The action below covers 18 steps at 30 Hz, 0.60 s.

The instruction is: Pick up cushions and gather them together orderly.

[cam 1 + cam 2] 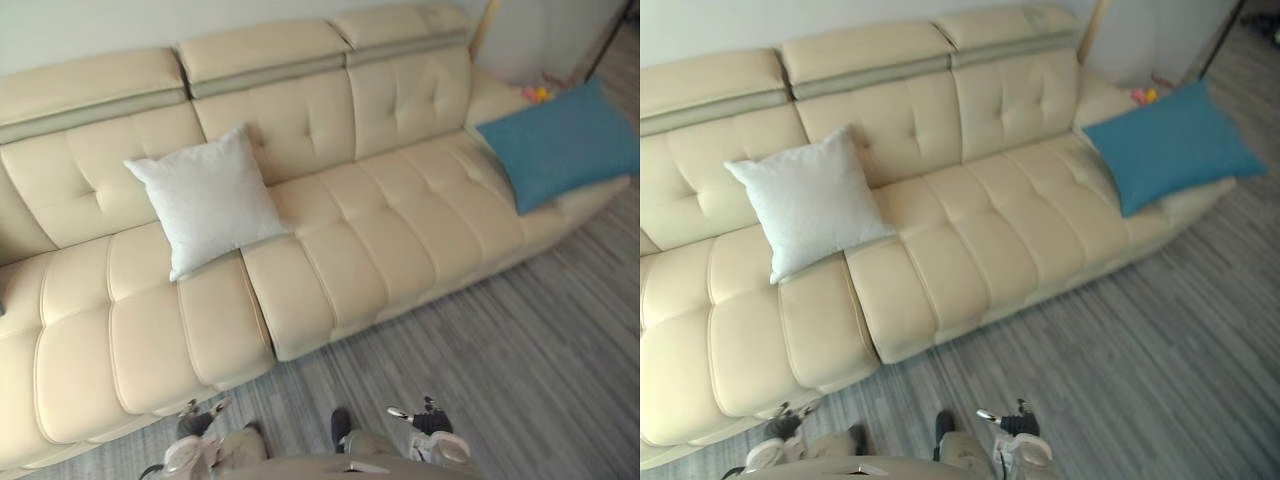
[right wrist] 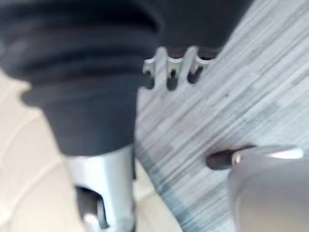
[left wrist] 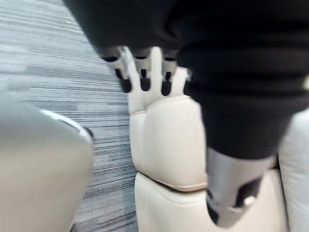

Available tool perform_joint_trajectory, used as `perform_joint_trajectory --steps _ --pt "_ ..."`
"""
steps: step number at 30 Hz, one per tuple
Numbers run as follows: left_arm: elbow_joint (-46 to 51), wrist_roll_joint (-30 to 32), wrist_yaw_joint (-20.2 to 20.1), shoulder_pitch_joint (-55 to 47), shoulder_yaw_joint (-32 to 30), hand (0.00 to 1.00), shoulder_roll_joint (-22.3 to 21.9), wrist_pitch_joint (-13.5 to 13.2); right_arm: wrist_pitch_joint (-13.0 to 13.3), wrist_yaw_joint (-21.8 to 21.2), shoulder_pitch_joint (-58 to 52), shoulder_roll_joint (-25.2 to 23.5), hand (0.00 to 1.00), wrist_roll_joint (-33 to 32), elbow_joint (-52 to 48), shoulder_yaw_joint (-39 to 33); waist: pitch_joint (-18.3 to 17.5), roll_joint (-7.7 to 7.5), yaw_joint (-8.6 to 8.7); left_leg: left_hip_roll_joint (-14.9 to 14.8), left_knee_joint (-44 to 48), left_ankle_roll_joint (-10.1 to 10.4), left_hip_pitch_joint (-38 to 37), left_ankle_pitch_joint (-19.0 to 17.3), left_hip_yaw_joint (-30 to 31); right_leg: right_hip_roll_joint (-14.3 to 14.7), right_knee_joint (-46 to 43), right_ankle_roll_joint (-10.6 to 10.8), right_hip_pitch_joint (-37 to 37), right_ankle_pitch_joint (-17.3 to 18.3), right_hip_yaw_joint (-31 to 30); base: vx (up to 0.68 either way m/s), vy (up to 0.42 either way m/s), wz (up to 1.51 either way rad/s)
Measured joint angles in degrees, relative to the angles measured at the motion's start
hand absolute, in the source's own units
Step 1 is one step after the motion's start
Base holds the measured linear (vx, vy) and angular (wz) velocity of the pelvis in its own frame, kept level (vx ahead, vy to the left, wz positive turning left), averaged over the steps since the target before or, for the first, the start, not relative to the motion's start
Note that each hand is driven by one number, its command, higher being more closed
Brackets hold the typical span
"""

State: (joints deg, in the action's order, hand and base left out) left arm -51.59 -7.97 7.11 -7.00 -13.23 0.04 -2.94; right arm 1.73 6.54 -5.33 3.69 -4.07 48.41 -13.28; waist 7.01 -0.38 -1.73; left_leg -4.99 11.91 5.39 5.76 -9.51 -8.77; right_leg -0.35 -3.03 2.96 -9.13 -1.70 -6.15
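1. Cushions: two. One white cushion [image 1: 208, 200] sits at about 10 o'clock in the head views, and one blue cushion [image 1: 560, 145] sits at about 2 o'clock.
2. Sofa [image 1: 360, 230]: one, cream, with both cushions lying on it well apart.
3. Headrests [image 1: 262, 50]: three, side by side along the sofa's back, towards 12 o'clock.
4. Hands: two. The left hand [image 1: 197, 422] is at 7 o'clock and the right hand [image 1: 432, 421] at 5 o'clock, both empty.
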Motion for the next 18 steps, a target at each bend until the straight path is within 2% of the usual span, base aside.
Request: perform_joint_trajectory --steps 3,5,6,7,8,9,10,11,12,14,16,17,18 --pt "-1.4 1.1 -0.1 2.8 1.1 0.0 0.1 0.3 -0.4 0.1 -0.9 -0.7 0.0 -0.2 0.1 -1.5 0.9 0.73 0.59 0.1 0.1 -0.8 -1.0 0.4 -2.9 0.9 2.8 0.4 -0.3 -4.5 -3.7 0.04 0.018 -0.75" --pt "-1.4 1.4 0.0 3.0 0.9 0.0 0.1 0.4 -0.4 0.1 -0.9 -1.4 0.0 -0.3 0.1 -1.4 1.2 0.77 0.91 -0.7 1.1 -1.4 -1.2 0.0 -5.7 2.4 2.6 0.0 -1.4 -5.8 -6.1 0.04 0.003 -0.97" --pt "-0.8 1.4 0.0 3.4 0.8 0.0 0.5 0.4 -0.4 0.1 0.0 -1.9 0.0 -0.3 0.1 -1.2 1.8 0.27 0.81 -1.4 1.7 -1.6 -1.4 -0.6 -8.3 3.2 3.2 0.4 -2.6 -7.3 -5.8 -0.01 -0.052 -1.47" --pt "-0.1 1.4 0.0 3.9 0.5 0.0 1.2 0.4 -0.3 0.1 1.8 -2.8 0.0 -0.3 0.2 -0.9 2.5 -0.41 0.49 -3.3 1.7 -2.0 -1.6 -0.8 -13.5 1.6 3.7 -2.8 -3.8 -4.5 4.0 -0.03 -0.074 -1.46" --pt "0.0 1.4 0.0 4.1 0.5 0.0 1.1 0.4 -0.4 0.1 2.4 -2.8 0.0 -0.3 0.5 -0.9 2.7 -0.1 0.23 -4.0 1.4 -1.9 -1.9 -0.8 -14.6 0.5 1.6 -4.4 -5.0 -2.2 10.6 -0.02 -0.072 -1.5" --pt "0.5 1.4 -0.1 3.8 0.6 0.0 1.1 0.4 -0.4 0.0 3.1 -3.0 0.0 -0.2 1.2 -1.0 3.1 0.57 0.08 -5.1 0.7 -1.6 -3.2 -0.6 -17.3 -2.4 -3.3 -6.2 -6.7 0.9 22.3 0.1 -0.043 -1.34" --pt "0.4 1.5 -0.1 3.1 0.6 0.0 1.7 0.6 -0.4 0.1 3.6 -2.8 0.0 -0.2 2.5 -1.0 3.3 -0.03 0.16 -5.5 0.7 -0.4 -5.7 -1.5 -20.3 -6.4 -7.4 -7.5 -6.3 2.3 34.7 0.11 -0.024 -1.28" --pt "0.4 1.5 -0.1 2.8 0.4 0.0 1.8 0.6 -0.4 0.1 3.5 -2.8 0.0 -0.2 2.8 -1.0 3.4 -0.12 0.1 -5.4 0.8 0.2 -6.7 -1.9 -21.1 -7.2 -8.0 -7.7 -5.7 1.1 37.2 0.19 -0.069 -1.08" --pt "-0.2 1.6 -0.1 2.8 0.3 0.0 2.0 0.7 -0.3 0.1 3.7 -2.5 0.0 -0.2 3.3 -0.9 3.4 0.08 0.42 -6.0 0.5 0.6 -8.1 -2.0 -21.1 -6.5 -8.6 -6.7 -4.8 0.8 37.8 0.17 -0.127 -0.65" --pt "-0.9 1.6 -0.3 3.4 0.9 0.0 1.7 0.6 -0.3 0.2 4.3 -0.9 0.0 -0.4 4.4 -1.0 3.4 1.09 1.02 -6.4 -1.6 0.6 -10.1 -1.9 -21.1 -4.1 -8.6 -6.5 -5.2 1.5 34.5 0.18 -0.138 -0.92" --pt "-2.0 2.0 -0.4 3.4 1.0 0.0 1.3 0.6 -0.3 0.3 4.3 -0.5 0.0 -1.0 4.5 -1.4 3.7 1.67 0.95 -7.4 2.0 0.6 -10.3 -1.9 -21.3 -3.1 -9.9 -6.6 -6.5 4.1 31.6 0.13 -0.078 -0.97" --pt "-2.8 2.1 -0.4 3.4 1.0 0.0 1.2 0.8 -0.3 0.3 4.0 -0.9 0.0 -2.2 4.4 -1.6 3.7 1.72 1.35 -9.3 8.8 0.9 -8.7 -2.1 -20.8 -2.5 -11.1 -6.7 -6.2 5.5 30.6 0.17 -0.085 -0.73" --pt "-3.0 2.2 -0.4 3.1 0.9 0.0 0.7 0.9 -0.2 0.5 3.8 -0.9 0.0 -3.0 4.1 -1.5 4.5 2.41 1.44 -13.3 21.6 -0.3 -6.2 -1.4 -19.1 -1.2 -11.3 -7.1 -3.7 6.5 28.7 0.2 -0.097 -0.71"
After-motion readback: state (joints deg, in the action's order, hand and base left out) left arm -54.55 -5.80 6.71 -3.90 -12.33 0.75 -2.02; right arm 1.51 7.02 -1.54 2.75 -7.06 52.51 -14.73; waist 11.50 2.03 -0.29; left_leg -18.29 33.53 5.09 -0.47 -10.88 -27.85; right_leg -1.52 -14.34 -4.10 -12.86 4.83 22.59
